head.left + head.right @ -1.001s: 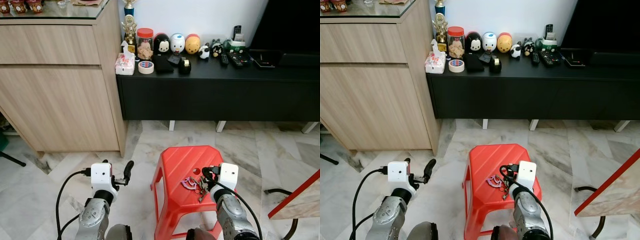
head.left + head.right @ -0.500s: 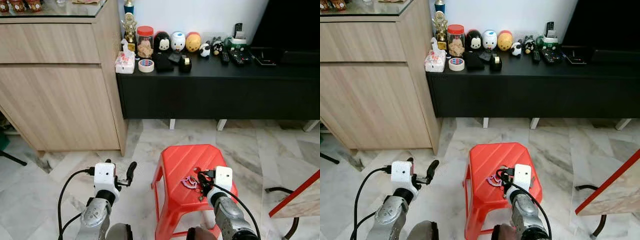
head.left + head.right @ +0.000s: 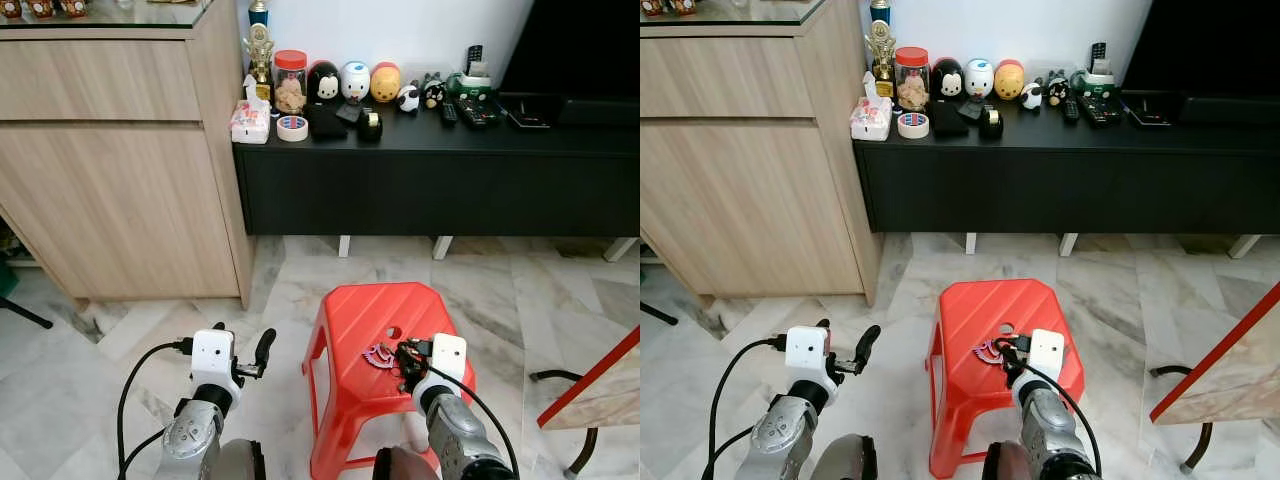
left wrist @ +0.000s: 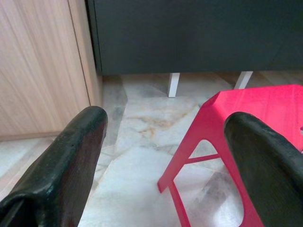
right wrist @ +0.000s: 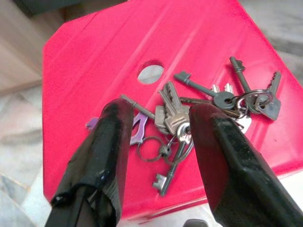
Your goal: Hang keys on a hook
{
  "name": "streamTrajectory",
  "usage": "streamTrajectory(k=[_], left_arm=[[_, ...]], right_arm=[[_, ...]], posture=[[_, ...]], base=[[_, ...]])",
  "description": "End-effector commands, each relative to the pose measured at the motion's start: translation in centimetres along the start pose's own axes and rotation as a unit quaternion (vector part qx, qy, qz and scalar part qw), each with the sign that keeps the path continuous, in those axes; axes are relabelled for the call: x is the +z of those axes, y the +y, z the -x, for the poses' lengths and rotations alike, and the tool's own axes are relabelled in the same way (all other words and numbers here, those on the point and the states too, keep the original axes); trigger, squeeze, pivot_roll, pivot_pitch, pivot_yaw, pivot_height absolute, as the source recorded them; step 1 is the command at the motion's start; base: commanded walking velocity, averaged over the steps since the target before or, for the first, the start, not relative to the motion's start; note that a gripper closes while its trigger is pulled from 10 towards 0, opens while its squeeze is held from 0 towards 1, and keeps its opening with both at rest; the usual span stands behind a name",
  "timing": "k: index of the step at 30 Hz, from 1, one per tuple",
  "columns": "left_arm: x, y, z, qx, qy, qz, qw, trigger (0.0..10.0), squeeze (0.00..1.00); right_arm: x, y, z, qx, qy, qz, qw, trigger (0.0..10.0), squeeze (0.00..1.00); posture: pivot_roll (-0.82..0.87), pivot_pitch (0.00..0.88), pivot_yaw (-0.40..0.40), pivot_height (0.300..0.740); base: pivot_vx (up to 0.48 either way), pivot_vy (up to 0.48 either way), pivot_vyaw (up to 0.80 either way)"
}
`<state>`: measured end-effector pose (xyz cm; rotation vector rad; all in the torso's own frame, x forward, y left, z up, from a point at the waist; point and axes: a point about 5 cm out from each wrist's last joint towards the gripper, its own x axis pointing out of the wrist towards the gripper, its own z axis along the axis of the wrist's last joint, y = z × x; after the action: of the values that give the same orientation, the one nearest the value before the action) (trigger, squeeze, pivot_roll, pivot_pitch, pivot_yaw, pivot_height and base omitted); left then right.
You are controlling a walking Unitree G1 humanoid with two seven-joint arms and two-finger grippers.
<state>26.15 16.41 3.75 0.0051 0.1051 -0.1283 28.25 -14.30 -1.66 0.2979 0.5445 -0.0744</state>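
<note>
Nearest, the right pincer [image 5: 161, 137] hangs low over the near part of a red plastic stool [image 3: 360, 315], its two black fingers [image 5: 106, 156] spread apart with nothing clamped between them. Just below and between those fingers lies the bunch of keys [image 5: 199, 113], flat on the stool's seat: a cluster of silver keys on linked rings sits in the gap, a small purple tag [image 5: 137, 130] lies beside one finger, and more keys with dark heads fan out past the other finger toward the seat's edge. From the wrist view it cannot be told whether the fingertips touch the metal or the seat. A round hole [image 5: 150, 74] in the seat lies just beyond the keys.

Beside the stool, on the robot's left, the left pincer [image 3: 258, 352] is held over the marble floor [image 3: 130, 335], well apart from the keys, its fingers [image 4: 71, 161] wide and empty.

Farther off stands a light wooden cabinet [image 3: 120, 160] on the left, and next to it a long black low tabletop [image 3: 430, 135] against a white wall. On it, near the cabinet, are a tissue pack [image 3: 250, 125], a roll of tape [image 3: 292, 128], a red-lidded jar [image 3: 290, 82], a small trophy [image 3: 260, 55] and a row of round toy figures [image 3: 355, 84]; remote controls [image 3: 475, 110] lie further along.
</note>
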Motion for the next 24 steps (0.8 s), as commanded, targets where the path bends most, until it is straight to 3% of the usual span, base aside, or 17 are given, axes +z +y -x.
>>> streamTrajectory(k=[1, 8, 13, 14, 16, 21, 24], left_arm=[[0.29, -0.29, -0.09, -0.009, -0.006, -0.011, 1.000, 10.0, 0.00], [0.29, -0.24, -0.01, -0.007, -0.006, -0.012, 1.000, 10.0, 0.00], [0.36, -0.14, 0.00, -0.004, -0.008, -0.012, 1.000, 10.0, 0.00], [0.33, -0.19, 0.03, -0.005, -0.007, -0.012, 1.000, 10.0, 0.00], [0.32, -0.20, 0.03, -0.005, -0.007, -0.012, 1.000, 10.0, 0.00], [0.24, -0.35, 0.19, -0.006, -0.006, -0.011, 1.000, 10.0, 0.00], [0.22, -0.38, 0.33, -0.006, -0.005, -0.011, 1.000, 10.0, 0.00]], right_arm=[[0.47, -0.07, -0.24, -0.015, 0.003, -0.036, 0.999, 10.0, 0.00], [0.82, -0.09, -0.48, -0.024, 0.014, -0.081, 0.996, 10.0, 0.00], [0.90, -0.31, -0.52, -0.031, 0.016, -0.081, 0.996, 10.0, 0.00], [1.01, -0.33, -0.53, -0.032, 0.014, -0.055, 0.998, 10.0, 0.00], [1.06, -0.31, -0.53, -0.031, 0.012, -0.046, 0.998, 10.0, 0.00], [0.88, -0.58, -0.38, -0.039, 0.002, -0.064, 0.997, 10.0, 0.00], [0.66, -0.72, -0.33, -0.044, 0.010, -0.042, 0.998, 10.0, 0.00]], posture=[[0.10, 0.053, -0.069, 0.609], [0.11, 0.058, -0.068, 0.609], [0.11, 0.065, -0.070, 0.609], [0.11, 0.073, -0.068, 0.600], [0.11, 0.073, -0.068, 0.595], [0.11, 0.091, -0.067, 0.585], [0.12, 0.104, -0.067, 0.585]], base=[[0.000, 0.000, 0.00], [0.000, 0.000, 0.00], [0.000, 0.000, 0.00], [0.000, 0.000, 0.00], [0.000, 0.000, 0.00], [0.000, 0.000, 0.00], [0.000, 0.000, 0.00]])
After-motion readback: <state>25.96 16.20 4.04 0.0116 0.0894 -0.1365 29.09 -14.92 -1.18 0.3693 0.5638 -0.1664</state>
